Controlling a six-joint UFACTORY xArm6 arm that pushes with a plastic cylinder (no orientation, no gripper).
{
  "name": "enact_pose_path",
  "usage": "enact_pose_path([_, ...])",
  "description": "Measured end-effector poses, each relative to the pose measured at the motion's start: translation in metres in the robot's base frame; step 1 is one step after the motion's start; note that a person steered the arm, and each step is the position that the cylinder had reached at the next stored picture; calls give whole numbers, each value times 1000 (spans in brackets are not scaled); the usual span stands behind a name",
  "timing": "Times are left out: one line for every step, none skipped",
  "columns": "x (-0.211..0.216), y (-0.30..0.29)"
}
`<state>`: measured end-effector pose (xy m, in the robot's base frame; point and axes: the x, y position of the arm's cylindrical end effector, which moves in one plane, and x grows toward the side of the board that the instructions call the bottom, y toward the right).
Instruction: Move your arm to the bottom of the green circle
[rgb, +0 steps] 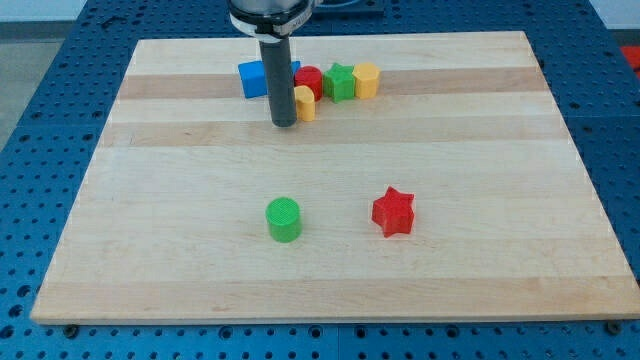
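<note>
The green circle (284, 219) is a short green cylinder standing on the wooden board (150, 220), a little below and left of the middle. My rod comes down from the view's top, and my tip (285, 124) rests on the board well above the green circle, nearly in line with it. The tip stands just left of a small yellow block (306, 103) and below a blue block (255, 78).
A red star (394, 211) lies to the right of the green circle. Near the view's top is a cluster: the blue block, a red block (311, 79), a green star (341, 82) and a yellow hexagon-like block (367, 79). Blue perforated table surrounds the board.
</note>
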<state>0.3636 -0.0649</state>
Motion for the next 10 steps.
enact_pose_path([-1, 0])
enact_pose_path([-1, 0])
enact_pose_path([-1, -1])
enact_pose_path([-1, -2])
enact_pose_path([9, -16])
enact_pose_path([53, -54])
enact_pose_path([104, -82])
enact_pose_path([167, -91])
enact_pose_path([225, -74])
enact_pose_path([242, -36])
